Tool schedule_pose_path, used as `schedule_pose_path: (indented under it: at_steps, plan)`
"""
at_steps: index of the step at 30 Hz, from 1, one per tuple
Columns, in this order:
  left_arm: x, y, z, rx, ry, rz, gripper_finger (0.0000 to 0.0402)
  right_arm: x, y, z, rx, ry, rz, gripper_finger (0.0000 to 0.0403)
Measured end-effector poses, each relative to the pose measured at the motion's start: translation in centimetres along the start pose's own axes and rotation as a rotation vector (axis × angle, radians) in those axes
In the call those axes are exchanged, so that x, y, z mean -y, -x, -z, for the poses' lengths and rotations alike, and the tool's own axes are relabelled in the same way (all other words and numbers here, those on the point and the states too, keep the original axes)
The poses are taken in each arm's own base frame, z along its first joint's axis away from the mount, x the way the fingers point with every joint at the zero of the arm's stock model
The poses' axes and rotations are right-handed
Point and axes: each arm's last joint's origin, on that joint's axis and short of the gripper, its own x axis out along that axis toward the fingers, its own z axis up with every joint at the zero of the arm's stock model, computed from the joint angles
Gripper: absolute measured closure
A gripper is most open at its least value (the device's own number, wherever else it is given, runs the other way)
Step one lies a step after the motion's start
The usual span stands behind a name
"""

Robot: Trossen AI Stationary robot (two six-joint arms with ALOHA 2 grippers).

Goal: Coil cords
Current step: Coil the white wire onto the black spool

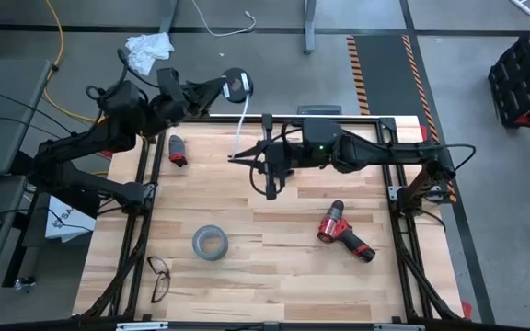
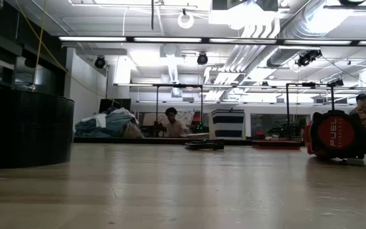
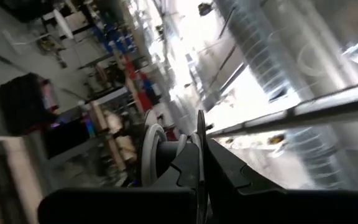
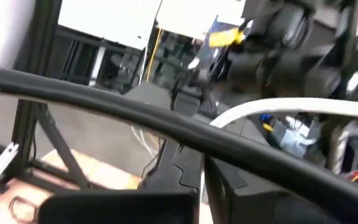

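The cord is a thin white cable (image 1: 242, 124) ending in a small black round disc (image 1: 235, 85) with white turns around it. My left gripper (image 1: 224, 88) is shut at the disc end and holds it high above the table's far edge. My right gripper (image 1: 236, 158) reaches in from the table's right, above the far middle of the table, and is shut on the cable's other end. The cable runs nearly straight between the two. Neither gripper shows in the low view. My left gripper (image 3: 199, 134) pinches the cord at its disc end; white loops (image 3: 153, 146) lie right beside the shut fingers. Which part sits between the pads is hidden by the fingers. That end is lifted clear of the table. My right gripper (image 4: 202, 158) pinches the white cable (image 4: 222, 119) between its two fingers, level, coming from the table's right, with the fingers across the cable. The cable arcs away from the fingers, clear of the table. A black hose in front hides the fingertips.
On the table lie a grey tape roll (image 1: 208, 243), a red drill (image 1: 343, 232), glasses (image 1: 159, 279) and a small red-and-black tool (image 1: 177, 150). A yellow cord (image 1: 58, 46) and a loose white cable (image 1: 219, 23) lie on the floor beyond.
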Motion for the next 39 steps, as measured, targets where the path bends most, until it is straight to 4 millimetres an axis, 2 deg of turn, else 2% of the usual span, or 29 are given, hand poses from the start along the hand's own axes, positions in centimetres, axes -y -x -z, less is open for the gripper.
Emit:
schedule_pose_path:
  at_steps: [5,10,19,27,31,35,39]
  plan:
    - [0.3,-0.9,0.1,0.033,0.079,0.08,0.0398,-0.2,-0.3,0.5,-0.03,-0.001,-0.007,0.0403]
    - [0.1,-1.6,1.2,-0.049,0.192,0.117,0.0398,0.4,-0.7,1.4,-0.043,0.0,0.01,0.0403]
    - [1.0,-0.8,2.6,-0.165,0.319,0.131,0.0398,1.1,-1.0,1.4,0.003,0.031,0.049,0.0403]
    - [1.7,0.8,2.5,-0.192,0.318,0.104,0.0398,1.7,-0.9,0.6,0.087,0.064,0.114,0.0403]
    - [1.8,0.8,2.5,-0.17,0.301,0.1,0.0398,2.4,-1.2,0.7,0.146,0.058,0.16,0.0403]
    - [1.5,0.5,2.7,-0.169,0.289,0.091,0.0398,2.5,-2.0,1.6,0.157,0.039,0.17,0.0403]
    - [1.3,0.2,2.8,-0.163,0.291,0.087,0.0398,2.5,-1.9,1.4,0.17,0.04,0.171,0.0403]
